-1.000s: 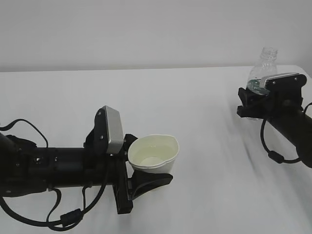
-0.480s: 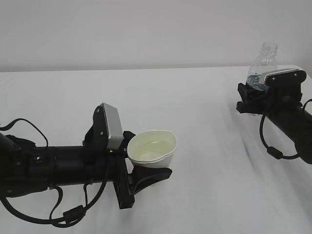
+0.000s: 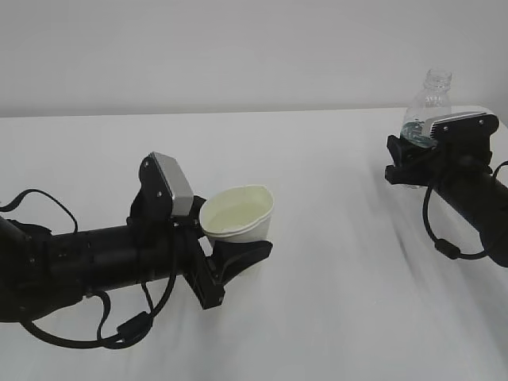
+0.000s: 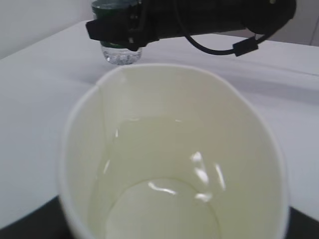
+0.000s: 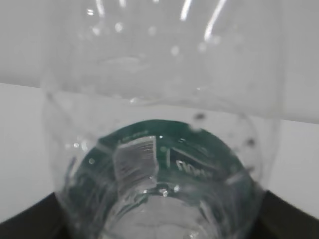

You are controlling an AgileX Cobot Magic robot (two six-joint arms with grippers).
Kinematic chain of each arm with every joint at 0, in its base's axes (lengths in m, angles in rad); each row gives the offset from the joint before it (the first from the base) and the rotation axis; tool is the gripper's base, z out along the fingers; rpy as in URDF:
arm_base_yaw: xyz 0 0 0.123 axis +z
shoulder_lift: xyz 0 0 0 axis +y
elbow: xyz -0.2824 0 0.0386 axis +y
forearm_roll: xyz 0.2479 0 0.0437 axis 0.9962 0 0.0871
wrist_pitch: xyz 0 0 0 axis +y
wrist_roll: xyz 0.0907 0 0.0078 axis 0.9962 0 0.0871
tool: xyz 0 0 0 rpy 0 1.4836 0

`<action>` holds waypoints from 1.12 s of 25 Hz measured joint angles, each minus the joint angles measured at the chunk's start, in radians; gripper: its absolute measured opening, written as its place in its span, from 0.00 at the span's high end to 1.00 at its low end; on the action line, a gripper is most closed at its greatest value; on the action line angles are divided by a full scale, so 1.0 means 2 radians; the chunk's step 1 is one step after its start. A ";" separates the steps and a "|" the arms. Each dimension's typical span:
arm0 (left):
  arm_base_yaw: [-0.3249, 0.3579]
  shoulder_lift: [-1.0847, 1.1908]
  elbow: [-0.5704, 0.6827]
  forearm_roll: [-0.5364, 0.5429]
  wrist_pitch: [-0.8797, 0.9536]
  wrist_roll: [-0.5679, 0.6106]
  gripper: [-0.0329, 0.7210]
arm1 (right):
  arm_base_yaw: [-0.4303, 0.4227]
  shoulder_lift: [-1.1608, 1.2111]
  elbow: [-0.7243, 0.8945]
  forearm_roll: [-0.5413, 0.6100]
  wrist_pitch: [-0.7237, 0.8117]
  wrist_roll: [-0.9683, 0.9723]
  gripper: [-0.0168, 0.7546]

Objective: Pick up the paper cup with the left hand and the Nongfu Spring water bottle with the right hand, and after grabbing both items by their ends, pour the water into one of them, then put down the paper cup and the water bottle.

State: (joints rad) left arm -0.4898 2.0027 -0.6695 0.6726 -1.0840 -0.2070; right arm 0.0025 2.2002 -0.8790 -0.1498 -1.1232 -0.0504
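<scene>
A plain white table (image 3: 317,159) meets a bare pale grey wall (image 3: 238,48).

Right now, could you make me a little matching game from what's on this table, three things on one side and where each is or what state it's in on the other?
Things:
1. small white paper cup
2. clear ribbed plastic bottle with a dark green label
3. clear water

States:
A. standing upright at the far right, clamped by the right gripper
B. pooled in the bottom of the cup
C. gripped by the left gripper, rim squeezed out of round

Pairs: 1-C, 2-A, 3-B
</scene>
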 joint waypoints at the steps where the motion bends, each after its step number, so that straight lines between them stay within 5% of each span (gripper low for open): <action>1: 0.000 0.000 0.000 -0.011 0.000 0.000 0.36 | 0.000 0.000 0.000 0.000 0.000 0.000 0.37; 28: 0.000 0.000 0.000 -0.198 0.000 0.064 0.36 | 0.000 0.000 0.000 -0.004 0.000 0.000 0.37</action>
State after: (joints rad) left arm -0.4898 2.0027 -0.6695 0.2772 -1.0840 -0.0799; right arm 0.0025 2.2002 -0.8790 -0.1587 -1.1232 -0.0504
